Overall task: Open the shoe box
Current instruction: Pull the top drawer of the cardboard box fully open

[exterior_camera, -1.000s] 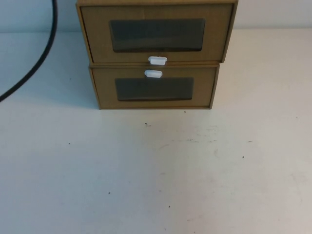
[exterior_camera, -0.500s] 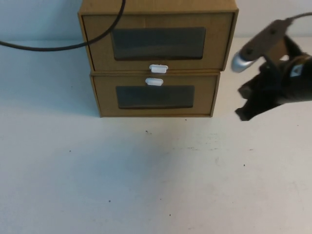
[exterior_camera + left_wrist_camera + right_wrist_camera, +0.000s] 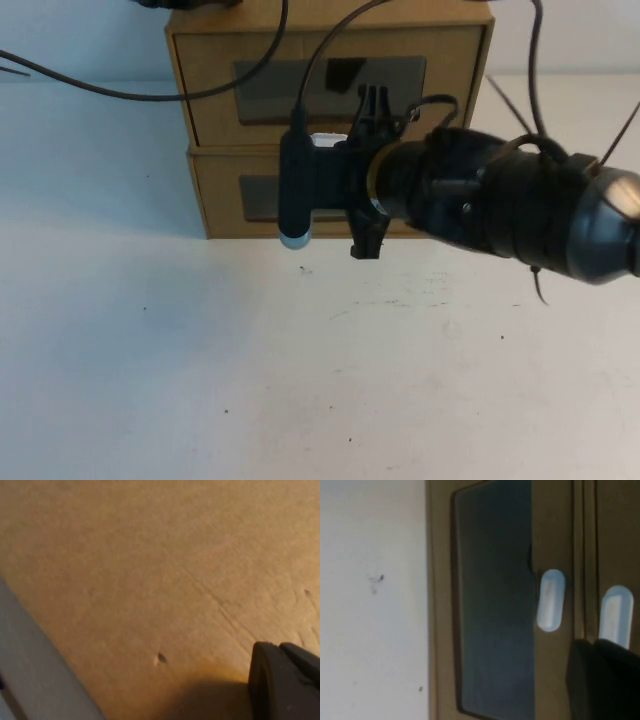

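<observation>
1. Two brown cardboard shoe boxes are seen stacked at the far middle of the white table, the upper box resting on the lower box
2. Both boxes are shown with their fronts shut and flush, each front fitted with a dark window and a small white tab
3. The right arm is stretched in from the right, across the fronts of the boxes, so that much of both fronts is hidden in the high view
4. In the right wrist view the right gripper is found with its jaws closed on nothing, its tip at the edge of the upper tab; contact cannot be judged
5. The lower tab is left uncovered, just beside the lower window
6. The left gripper is seen close over a plain cardboard surface; whether it is open or closed cannot be told
7. Black cables are seen running across the far left of the scene and over the upper box
</observation>
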`<act>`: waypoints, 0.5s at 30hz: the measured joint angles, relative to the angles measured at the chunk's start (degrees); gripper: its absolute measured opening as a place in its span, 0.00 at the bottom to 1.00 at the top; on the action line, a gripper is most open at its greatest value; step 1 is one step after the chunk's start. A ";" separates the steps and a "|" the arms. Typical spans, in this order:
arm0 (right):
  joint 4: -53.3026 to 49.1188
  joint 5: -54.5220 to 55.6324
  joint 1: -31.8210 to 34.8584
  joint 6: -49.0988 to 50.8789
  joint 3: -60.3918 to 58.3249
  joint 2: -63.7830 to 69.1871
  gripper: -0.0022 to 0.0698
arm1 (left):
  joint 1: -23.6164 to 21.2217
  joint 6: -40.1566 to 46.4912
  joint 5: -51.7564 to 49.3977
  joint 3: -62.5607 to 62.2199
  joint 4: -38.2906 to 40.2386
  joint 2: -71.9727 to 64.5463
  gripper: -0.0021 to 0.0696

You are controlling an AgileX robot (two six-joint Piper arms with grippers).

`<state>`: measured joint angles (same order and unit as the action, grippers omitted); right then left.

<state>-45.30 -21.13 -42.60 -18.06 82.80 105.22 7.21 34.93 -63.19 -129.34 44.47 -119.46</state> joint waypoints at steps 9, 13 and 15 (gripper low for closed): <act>-46.20 -9.73 -6.05 44.08 0.95 3.71 0.01 | -0.53 -1.40 -0.05 -0.52 5.43 -1.96 0.02; -48.76 -16.20 -11.19 47.27 1.04 3.71 0.01 | -0.98 -1.75 0.09 -0.52 8.40 -2.42 0.02; -48.90 -17.50 -12.46 47.71 0.93 3.71 0.01 | -1.35 -1.75 -0.14 -0.52 9.88 -2.75 0.02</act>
<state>-94.20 -38.62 -55.06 29.65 83.73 108.93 5.87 33.18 -63.33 -129.85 54.35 -122.21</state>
